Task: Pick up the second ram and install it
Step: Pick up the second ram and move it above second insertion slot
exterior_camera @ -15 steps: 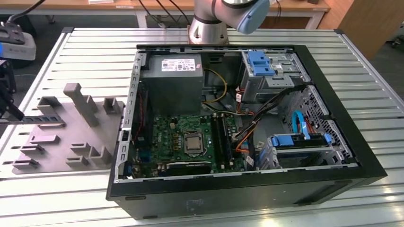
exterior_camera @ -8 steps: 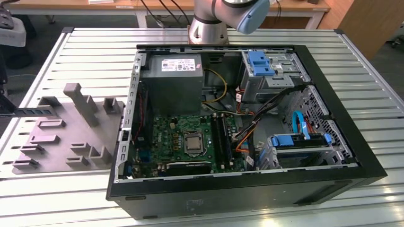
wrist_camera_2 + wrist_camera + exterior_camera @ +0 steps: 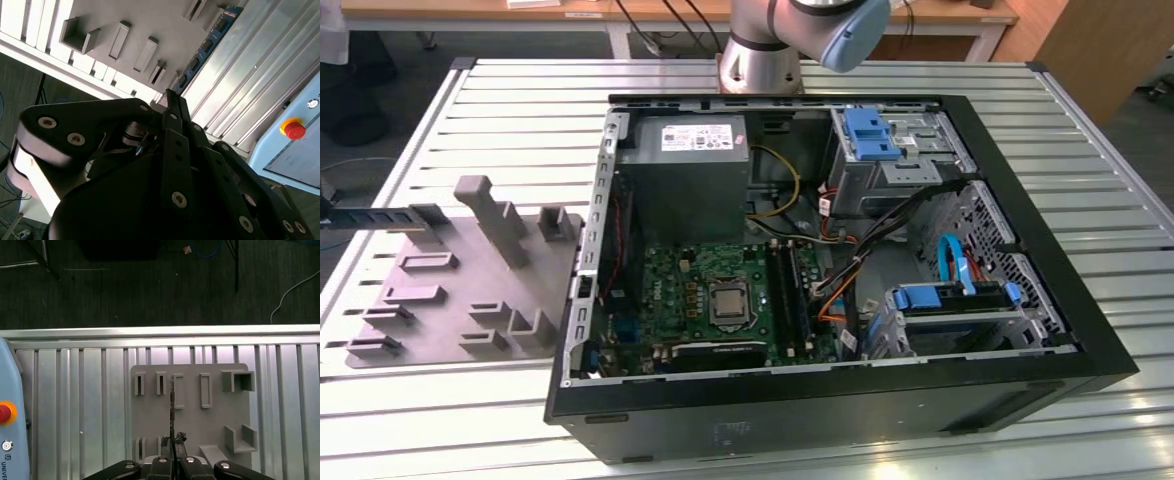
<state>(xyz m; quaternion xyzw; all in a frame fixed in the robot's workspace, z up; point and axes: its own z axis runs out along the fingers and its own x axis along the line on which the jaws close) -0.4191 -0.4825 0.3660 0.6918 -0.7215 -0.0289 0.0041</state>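
Because the second ram (image 3: 207, 44) is a thin, stiff, light board with bare chips, it looks fragile and is best pinched by its flat faces near one end. The claw (image 3: 170, 96) is closed on that end, holding the stick over the grey tray (image 3: 150, 415) on the slatted bench (image 3: 75, 390).

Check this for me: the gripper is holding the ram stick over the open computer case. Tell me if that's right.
Not quite. The gripper holds the second ram, but over the grey tray, not the computer case. The first wrist view shows the stick edge-on against the tray's slots.
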